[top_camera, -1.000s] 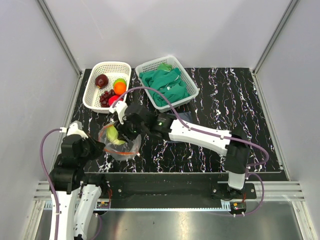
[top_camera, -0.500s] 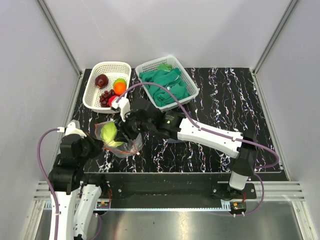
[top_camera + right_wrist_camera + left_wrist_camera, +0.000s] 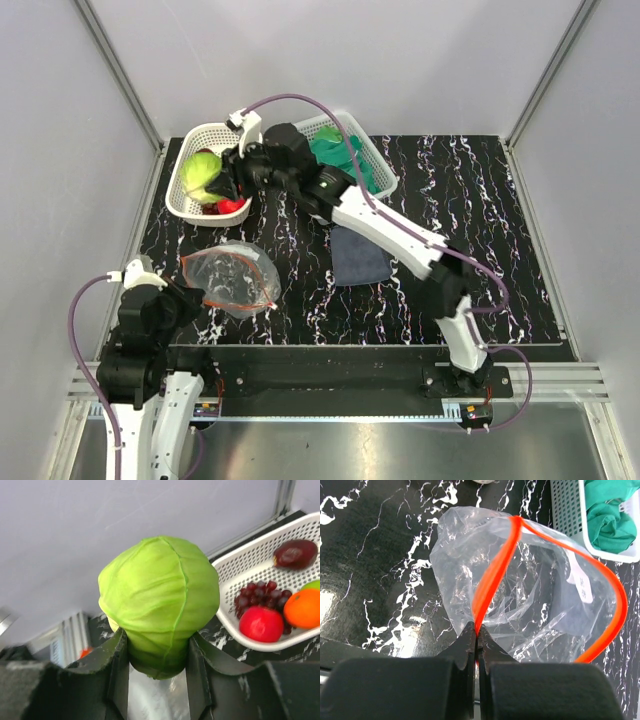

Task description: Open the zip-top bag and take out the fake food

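Black, white-veined tabletop (image 3: 480, 200), boxed in by pale grey walls (image 3: 350, 60). Right arm (image 3: 385, 228) stretched far forward and left. Right gripper (image 3: 157, 652) half-spread, clamping the cabbage (image 3: 160, 600), white basket (image 3: 250, 565) just below and beside. Left gripper (image 3: 476, 642) low, pinched tight on the orange-red strip (image 3: 492, 580) of the zip-top bag (image 3: 540, 595), which is held up just ahead, mouth gaping.

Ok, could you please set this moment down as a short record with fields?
left gripper: shut on the zip-top bag at its orange zip strip
right gripper: holds the cabbage, held up at the white basket
zip-top bag: mouth open, looks empty, held up over the table
white basket: tomato, orange, grapes, dark red apple inside
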Action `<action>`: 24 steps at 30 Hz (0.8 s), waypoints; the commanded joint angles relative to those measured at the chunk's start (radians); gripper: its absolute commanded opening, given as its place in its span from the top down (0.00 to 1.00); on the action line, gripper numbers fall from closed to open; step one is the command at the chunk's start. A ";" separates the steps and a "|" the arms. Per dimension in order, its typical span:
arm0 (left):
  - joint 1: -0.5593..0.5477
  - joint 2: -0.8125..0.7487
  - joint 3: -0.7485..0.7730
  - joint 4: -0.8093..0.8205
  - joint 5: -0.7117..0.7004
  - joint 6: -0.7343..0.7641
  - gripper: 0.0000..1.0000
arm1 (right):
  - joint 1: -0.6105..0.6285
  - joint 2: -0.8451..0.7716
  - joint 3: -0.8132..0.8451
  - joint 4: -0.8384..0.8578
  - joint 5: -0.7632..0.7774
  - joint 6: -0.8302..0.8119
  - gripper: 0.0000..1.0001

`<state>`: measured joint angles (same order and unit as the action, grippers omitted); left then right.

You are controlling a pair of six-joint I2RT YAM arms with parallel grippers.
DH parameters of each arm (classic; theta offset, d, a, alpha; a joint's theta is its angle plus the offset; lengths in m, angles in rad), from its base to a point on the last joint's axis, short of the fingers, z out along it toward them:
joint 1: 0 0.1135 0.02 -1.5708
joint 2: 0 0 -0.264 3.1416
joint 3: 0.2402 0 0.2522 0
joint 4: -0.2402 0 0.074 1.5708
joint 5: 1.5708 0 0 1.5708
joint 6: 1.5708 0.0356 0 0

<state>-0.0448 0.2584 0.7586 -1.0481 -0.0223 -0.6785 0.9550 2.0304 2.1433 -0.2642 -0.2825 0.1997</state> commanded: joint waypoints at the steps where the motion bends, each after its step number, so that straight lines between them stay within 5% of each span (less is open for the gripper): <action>1: 0.000 -0.027 -0.005 0.030 -0.033 -0.010 1.00 | -0.054 0.200 0.226 0.051 0.005 0.035 1.00; 9: 0.000 0.013 -0.022 0.039 -0.010 -0.012 1.00 | -0.122 0.574 0.641 0.071 0.057 0.003 0.97; 19: 0.005 0.021 -0.028 0.034 -0.022 -0.029 1.00 | -0.142 0.775 0.673 0.404 0.088 -0.040 0.87; 24: 0.014 0.035 -0.030 0.034 -0.013 -0.026 1.00 | -0.145 0.823 0.679 0.520 0.104 -0.065 0.61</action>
<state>-0.0410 0.2726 0.7284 -1.0454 -0.0299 -0.7044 0.8112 2.8307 2.7510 0.0593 -0.2180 0.1734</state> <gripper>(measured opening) 0.009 0.438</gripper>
